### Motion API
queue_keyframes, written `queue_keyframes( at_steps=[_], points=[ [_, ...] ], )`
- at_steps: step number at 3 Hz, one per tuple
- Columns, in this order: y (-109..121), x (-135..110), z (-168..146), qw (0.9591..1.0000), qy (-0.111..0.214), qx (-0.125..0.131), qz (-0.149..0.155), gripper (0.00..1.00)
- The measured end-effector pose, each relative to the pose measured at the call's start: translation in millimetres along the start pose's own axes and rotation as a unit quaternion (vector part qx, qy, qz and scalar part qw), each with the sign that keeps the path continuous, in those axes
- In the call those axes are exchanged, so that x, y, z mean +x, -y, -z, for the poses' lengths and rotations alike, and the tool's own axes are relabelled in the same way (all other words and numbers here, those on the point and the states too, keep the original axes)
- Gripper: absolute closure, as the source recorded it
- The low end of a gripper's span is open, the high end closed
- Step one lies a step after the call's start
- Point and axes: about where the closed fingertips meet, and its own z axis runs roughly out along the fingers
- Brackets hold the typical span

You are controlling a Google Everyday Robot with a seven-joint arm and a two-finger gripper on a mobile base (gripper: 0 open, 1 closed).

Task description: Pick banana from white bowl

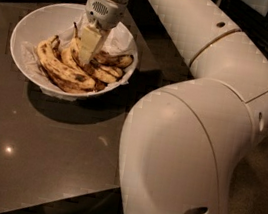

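Observation:
The white bowl (pixel 31 19) stands at the back left of the dark table, lined with crinkled white paper. Several spotted yellow bananas lie in it. The banana (pixel 71 52) with the long thin dark stem lies in the middle of the pile, its stem pointing up beside the gripper. My gripper (pixel 84 60) reaches straight down into the bowl and sits on this banana, just right of its stem. The gripper's tip is down among the bananas and hides part of the fruit.
Other spotted bananas (pixel 61 72) lie along the bowl's front and right side (pixel 112 59). My large white arm (pixel 190 138) fills the right half of the view. The dark glossy table (pixel 35 154) ends in a front edge at the lower left.

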Motion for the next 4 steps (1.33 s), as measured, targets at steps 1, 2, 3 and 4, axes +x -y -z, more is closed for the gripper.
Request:
queue_keyframes(
  at_steps=[1, 2, 3, 4],
  points=[
    [2.9, 2.5, -6.9, 1.0000, -0.006, -0.005, -0.005, 0.47],
    [5.3, 4.7, -14.2, 0.9998, -0.011, -0.012, -0.007, 0.46],
    [6.2, 5.3, -16.6, 0.9998, -0.012, -0.015, -0.007, 0.45],
    [6.2, 5.4, -16.7, 0.9998, -0.012, -0.015, -0.007, 0.56]
  ],
)
